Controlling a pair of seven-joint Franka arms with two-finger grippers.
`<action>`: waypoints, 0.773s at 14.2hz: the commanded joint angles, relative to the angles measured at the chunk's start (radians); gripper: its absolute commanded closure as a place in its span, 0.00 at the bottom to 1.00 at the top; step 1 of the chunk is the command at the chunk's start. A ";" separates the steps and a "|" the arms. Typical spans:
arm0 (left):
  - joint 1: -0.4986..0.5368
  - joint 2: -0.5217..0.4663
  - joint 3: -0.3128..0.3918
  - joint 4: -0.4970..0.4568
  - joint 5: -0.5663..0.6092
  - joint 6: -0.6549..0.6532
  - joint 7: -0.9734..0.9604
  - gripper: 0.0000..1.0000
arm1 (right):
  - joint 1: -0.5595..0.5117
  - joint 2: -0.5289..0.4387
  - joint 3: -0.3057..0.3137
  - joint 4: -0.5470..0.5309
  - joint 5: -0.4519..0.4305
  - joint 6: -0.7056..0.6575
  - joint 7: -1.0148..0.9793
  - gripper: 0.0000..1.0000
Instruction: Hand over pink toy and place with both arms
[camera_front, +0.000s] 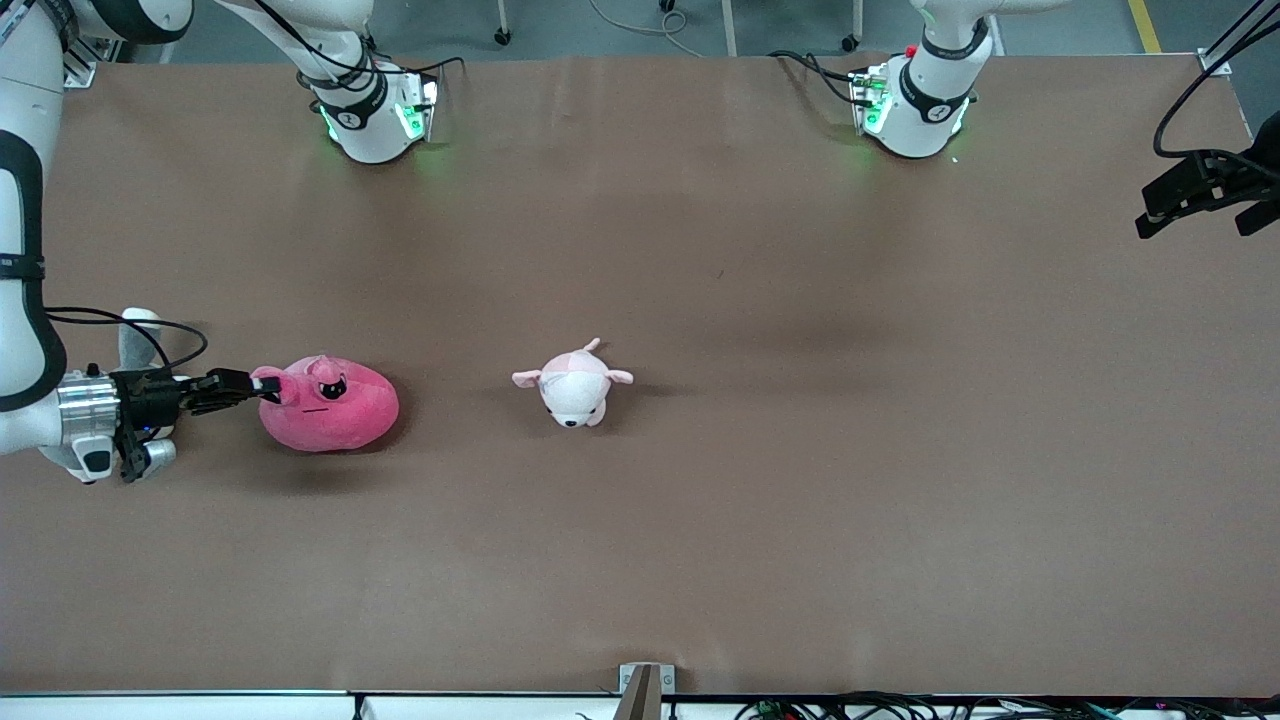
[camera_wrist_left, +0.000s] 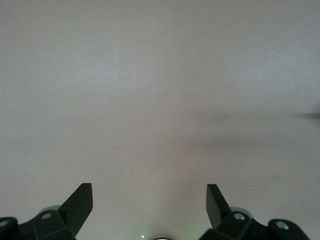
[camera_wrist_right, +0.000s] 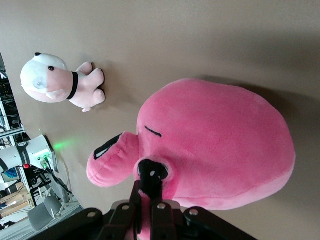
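Observation:
The pink toy (camera_front: 335, 408), a round hot-pink plush with black angry eyes, is at the right arm's end of the table. My right gripper (camera_front: 268, 388) reaches in from the side and is shut on a small flap of the toy beside one eye. In the right wrist view the fingers (camera_wrist_right: 149, 187) pinch pink fabric, and the toy's body (camera_wrist_right: 220, 145) fills the space past them. I cannot tell whether the toy rests on the table or is slightly lifted. My left gripper (camera_front: 1190, 200) hangs open over the table's edge at the left arm's end, with only bare table between its fingertips (camera_wrist_left: 150, 192).
A small pale pink-and-white plush animal (camera_front: 572, 385) lies mid-table, between the two arms' ends; the right wrist view shows it too (camera_wrist_right: 57, 82). The two arm bases (camera_front: 375, 115) (camera_front: 915, 105) stand along the table's edge farthest from the front camera. The table (camera_front: 800, 500) is brown.

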 joint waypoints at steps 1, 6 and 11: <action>-0.002 -0.038 -0.004 -0.041 -0.009 0.018 0.017 0.00 | -0.021 0.017 0.017 0.022 0.023 -0.012 -0.013 0.99; -0.003 -0.035 -0.004 -0.040 -0.008 0.012 0.017 0.00 | -0.021 0.031 0.017 0.022 0.024 -0.012 -0.036 0.99; -0.006 -0.038 -0.024 -0.037 -0.008 -0.022 0.016 0.00 | -0.021 0.033 0.017 0.022 0.041 -0.011 -0.036 0.66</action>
